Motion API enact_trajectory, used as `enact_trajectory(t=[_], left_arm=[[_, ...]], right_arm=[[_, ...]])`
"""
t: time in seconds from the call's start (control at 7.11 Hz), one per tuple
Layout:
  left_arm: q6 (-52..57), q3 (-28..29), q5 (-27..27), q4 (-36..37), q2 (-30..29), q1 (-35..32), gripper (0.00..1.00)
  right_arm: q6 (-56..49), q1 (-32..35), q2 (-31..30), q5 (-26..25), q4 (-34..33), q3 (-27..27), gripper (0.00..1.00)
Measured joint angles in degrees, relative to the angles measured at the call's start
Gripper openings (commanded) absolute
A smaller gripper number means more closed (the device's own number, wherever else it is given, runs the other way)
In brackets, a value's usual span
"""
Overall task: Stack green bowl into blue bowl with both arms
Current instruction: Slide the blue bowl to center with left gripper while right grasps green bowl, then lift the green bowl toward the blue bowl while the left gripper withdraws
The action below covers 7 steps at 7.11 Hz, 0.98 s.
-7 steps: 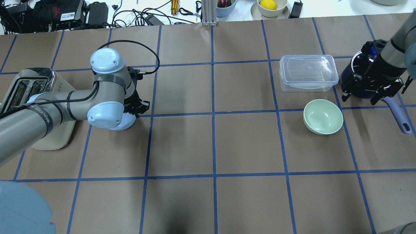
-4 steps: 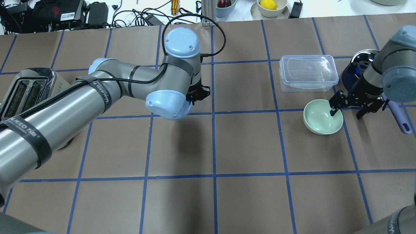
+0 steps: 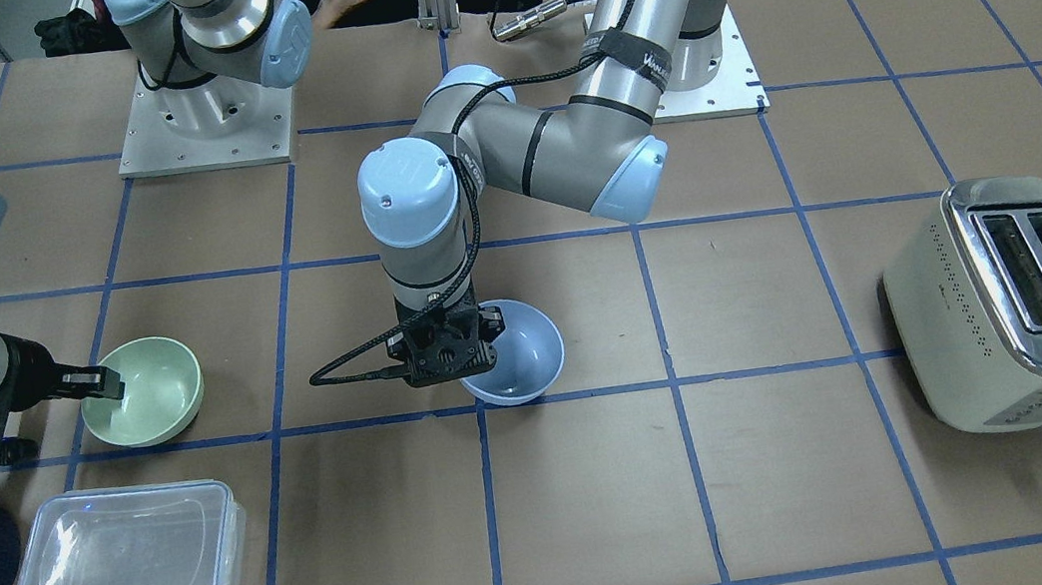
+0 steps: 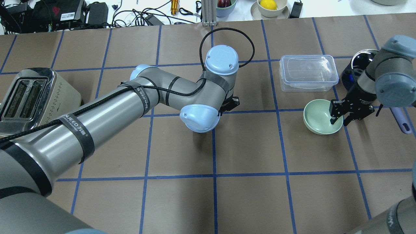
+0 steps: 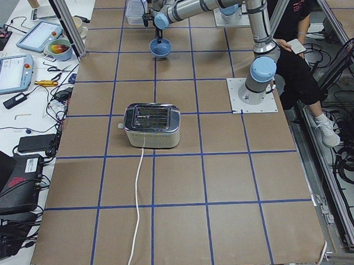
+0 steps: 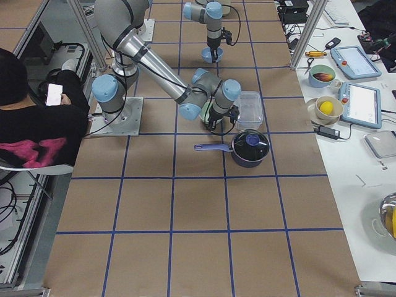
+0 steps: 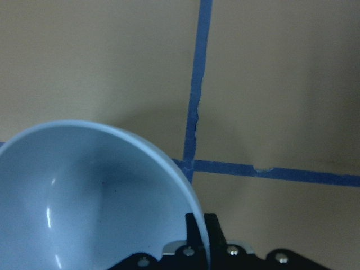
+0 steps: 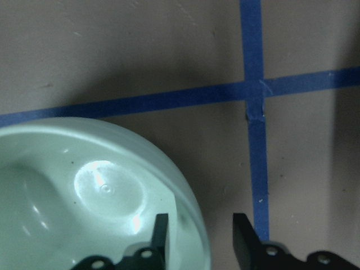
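Observation:
The pale green bowl (image 4: 320, 117) (image 3: 147, 392) sits upright on the table at the right. My right gripper (image 4: 339, 122) is open and straddles its near-right rim. In the right wrist view, one finger (image 8: 160, 233) is inside the green bowl (image 8: 84, 191) and the other is outside. My left gripper (image 3: 457, 353) is shut on the rim of the light blue bowl (image 3: 520, 358) (image 7: 84, 197) and holds it at the table's middle, low over the surface. In the overhead view the left wrist hides the blue bowl.
A clear lidded container (image 4: 308, 73) stands just behind the green bowl. A dark blue saucepan (image 4: 357, 66) with a lavender handle (image 4: 400, 121) is right of it, by my right arm. A toaster (image 4: 29, 97) stands at the far left.
My left arm carried the blue bowl rightward from beside the toaster to the table's middle. My right gripper moved from over the saucepan down onto the green bowl's rim.

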Motion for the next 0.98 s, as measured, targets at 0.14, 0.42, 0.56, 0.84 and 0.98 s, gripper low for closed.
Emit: enact_trajectory(t=[0.14,0.42,0.56,0.84,0.98], left_arm=[[-0.4,0.1,-0.2,0.7,-0.6,-0.7,1.0],[0.2,0.8,-0.6,2.5,0.1,-0.7,1.0],[2.4,1.3,-0.7,1.8,1.6,0.7,1.0],[14.0,1.5,-3.0,-4.1,7.5,9.2,1.0],[21.0,1.5,-4.3,-8.0,11.3,14.5,1.0]], right_arm=[[-0.1,0.0,-0.2,0.1,0.3,0.0,0.0],[-0.2,0.1,-0.9,0.1,2.2,-0.7,0.0],[-0.2,0.2,-1.6,0.3,4.5,-2.1,0.0],[-0.5,0.7,-3.0,3.0,12.3,-7.7,0.0],[-0.9,1.7,-3.3,4.5,16.1,-10.8,0.0]])
